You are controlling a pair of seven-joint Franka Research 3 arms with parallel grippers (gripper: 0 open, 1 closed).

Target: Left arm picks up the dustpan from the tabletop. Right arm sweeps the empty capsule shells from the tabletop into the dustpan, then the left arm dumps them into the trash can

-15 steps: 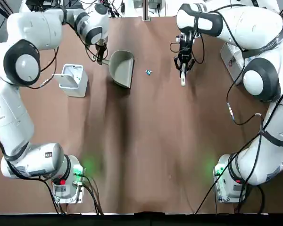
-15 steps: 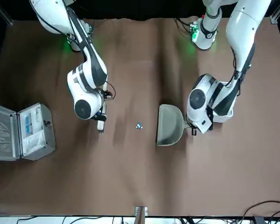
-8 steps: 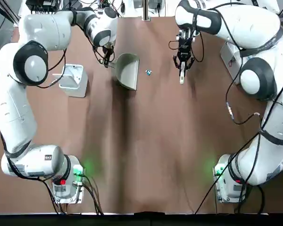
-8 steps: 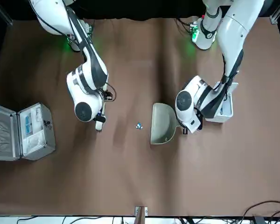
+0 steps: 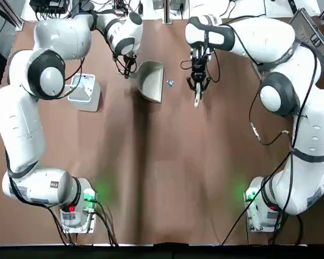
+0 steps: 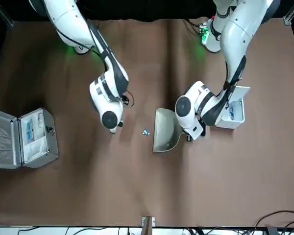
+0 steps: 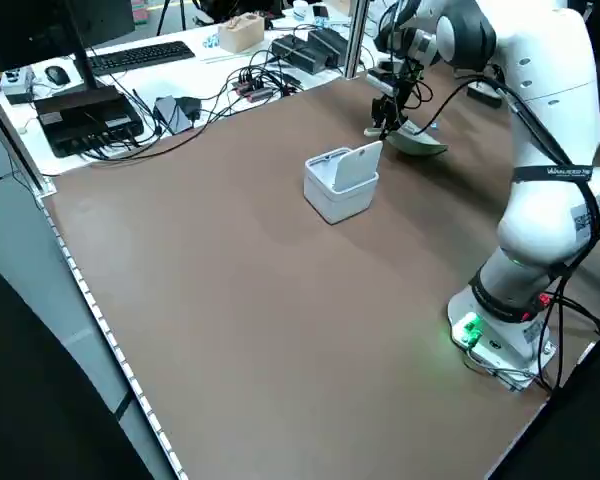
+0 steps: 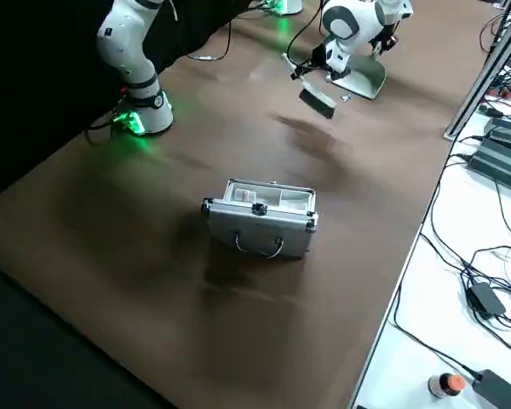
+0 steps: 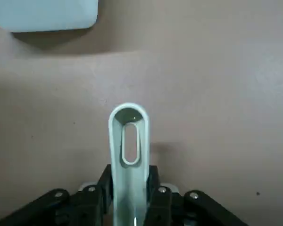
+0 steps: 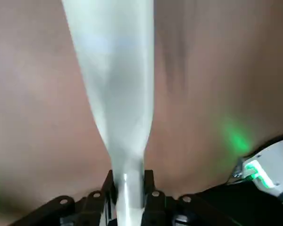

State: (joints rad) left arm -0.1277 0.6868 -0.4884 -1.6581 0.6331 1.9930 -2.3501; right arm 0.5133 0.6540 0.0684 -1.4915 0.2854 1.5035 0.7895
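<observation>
Left gripper (image 9: 130, 188) closed on dustpan (image 5: 150, 81), right gripper (image 10: 130, 193) closed on brush (image 8: 318, 100); shells (image 5: 170, 83) sit just beyond the pan's mouth, so I should keep the lip flat and sweep low, gently.

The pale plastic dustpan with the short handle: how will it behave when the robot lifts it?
The pale plastic dustpan looks thin-walled, so probably light. Its scoop keeps its curved form, suggesting stiffness. Held only by its handle, it may tip toward the wide mouth.
</observation>
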